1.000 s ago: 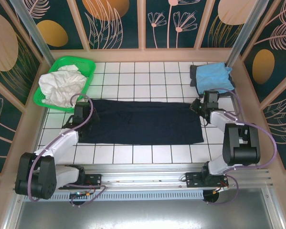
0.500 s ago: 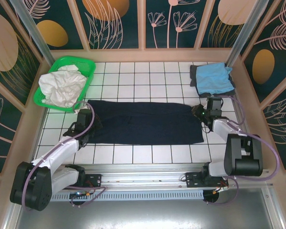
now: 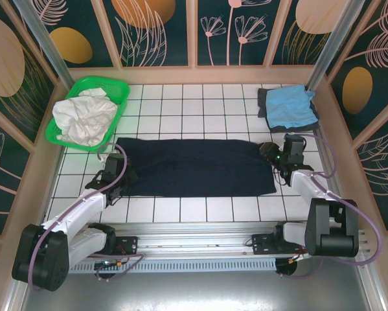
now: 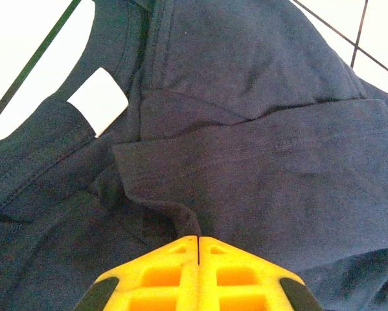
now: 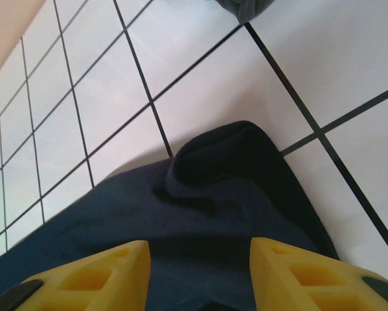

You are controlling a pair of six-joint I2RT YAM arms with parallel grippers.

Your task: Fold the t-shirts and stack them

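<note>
Navy cloth takes up the middle of the white-tiled tabletop [image 3: 181, 103]: the navy t-shirt [image 3: 194, 167] lies there folded into a long band, flat enough, I'd judge, to be doubled end to end next. At its collar end, near the white neck label [image 4: 98, 102], the left fingers [image 4: 198, 249] are pressed together with a pucker of fabric drawn into their tips, so they look clamped on a fold, placed to carry that end. The left arm reaches forward low, wrist angled toward the shirt. At the other end the right fingers [image 5: 103, 272] stand apart over a rumpled hem corner, gripping nothing; that arm stretches along the right side, wrist turned inward. The light blue t-shirt [image 3: 289, 107] rests on the dark grey t-shirt [image 3: 263, 103] in the far right corner, well apart.
</note>
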